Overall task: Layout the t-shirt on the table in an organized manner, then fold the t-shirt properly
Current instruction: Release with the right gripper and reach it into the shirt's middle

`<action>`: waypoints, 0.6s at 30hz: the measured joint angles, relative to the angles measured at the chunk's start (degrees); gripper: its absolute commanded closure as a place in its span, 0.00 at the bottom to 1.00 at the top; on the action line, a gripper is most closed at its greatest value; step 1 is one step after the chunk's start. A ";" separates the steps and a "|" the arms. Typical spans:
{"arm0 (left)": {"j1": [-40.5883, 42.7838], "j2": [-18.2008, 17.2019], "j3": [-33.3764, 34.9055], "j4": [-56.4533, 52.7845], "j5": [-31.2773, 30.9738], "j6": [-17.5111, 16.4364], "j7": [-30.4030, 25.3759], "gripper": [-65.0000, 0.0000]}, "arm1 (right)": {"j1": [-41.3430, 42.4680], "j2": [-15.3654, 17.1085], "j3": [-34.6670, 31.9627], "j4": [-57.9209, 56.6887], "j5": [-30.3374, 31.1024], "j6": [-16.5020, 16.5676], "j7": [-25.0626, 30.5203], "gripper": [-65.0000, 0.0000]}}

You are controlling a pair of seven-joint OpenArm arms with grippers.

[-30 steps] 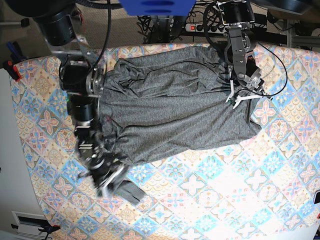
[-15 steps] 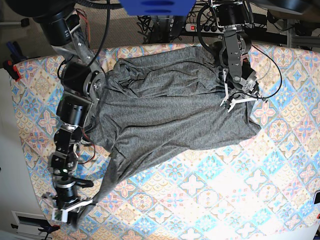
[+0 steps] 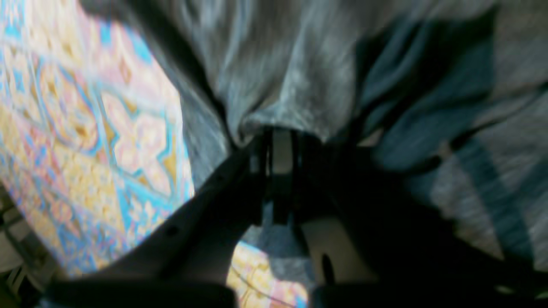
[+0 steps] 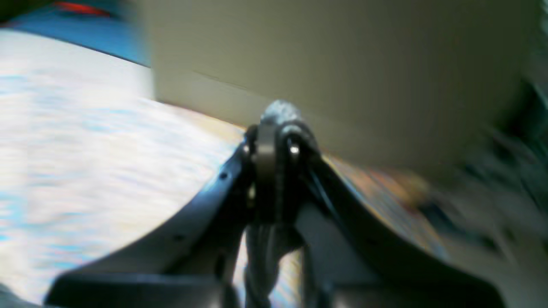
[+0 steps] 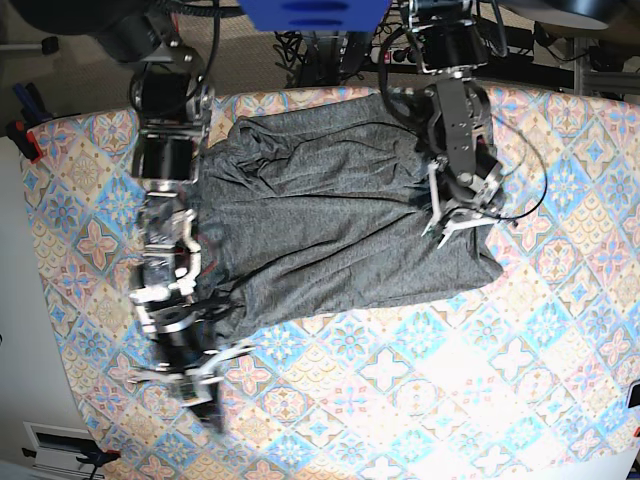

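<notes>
Left wrist view: the left gripper [image 3: 280,147] is pinched tight on a bunched fold of the grey t-shirt [image 3: 299,72], and the cloth fans out from the closed tips across the top and right of the picture. The tiled tabletop [image 3: 85,128] shows bare on the left. The picture is blurred.

Right wrist view: the right gripper [image 4: 274,128] has its tips pressed together on a small dark grey wad of cloth that pokes out just past them; a strip of the same cloth hangs between the fingers lower down. Pale tabletop [image 4: 85,171] lies blurred on the left, and a plain beige surface [image 4: 342,64] fills the space behind.

Base view: the t-shirt [image 5: 330,220] lies crumpled on the far half of the tabletop [image 5: 420,380], its top edge near the far edge, with creases running across it. The left gripper [image 5: 450,215] sits on the shirt's right part, clamped on cloth. The right gripper [image 5: 205,395] is near the tabletop's left edge, toward the near corner, gripping a dark end of the shirt that stretches down from its lower left corner. The near and right parts of the tabletop carry nothing but the pattern.
</notes>
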 measured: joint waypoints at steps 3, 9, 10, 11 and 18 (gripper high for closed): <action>-0.20 0.52 -0.11 -0.04 0.26 0.04 0.24 0.95 | -4.48 -0.02 -4.83 0.76 0.02 -0.13 -0.52 1.00; -0.15 0.76 -0.07 -0.04 0.22 0.02 0.42 0.95 | -11.08 0.81 -11.98 4.22 -0.28 -0.17 -1.11 1.00; -0.15 0.76 -0.04 -0.04 0.22 0.02 0.39 0.95 | -11.45 0.76 -13.27 5.01 -0.13 -0.07 -0.66 1.00; -0.17 0.76 -0.04 -0.04 0.24 0.02 0.39 0.95 | -12.02 0.76 -15.02 5.77 -0.13 -0.37 -0.33 1.00; -0.17 0.76 -0.09 -0.04 0.20 0.02 0.42 0.95 | -18.34 0.90 -26.25 6.80 -0.68 0.48 -1.33 1.00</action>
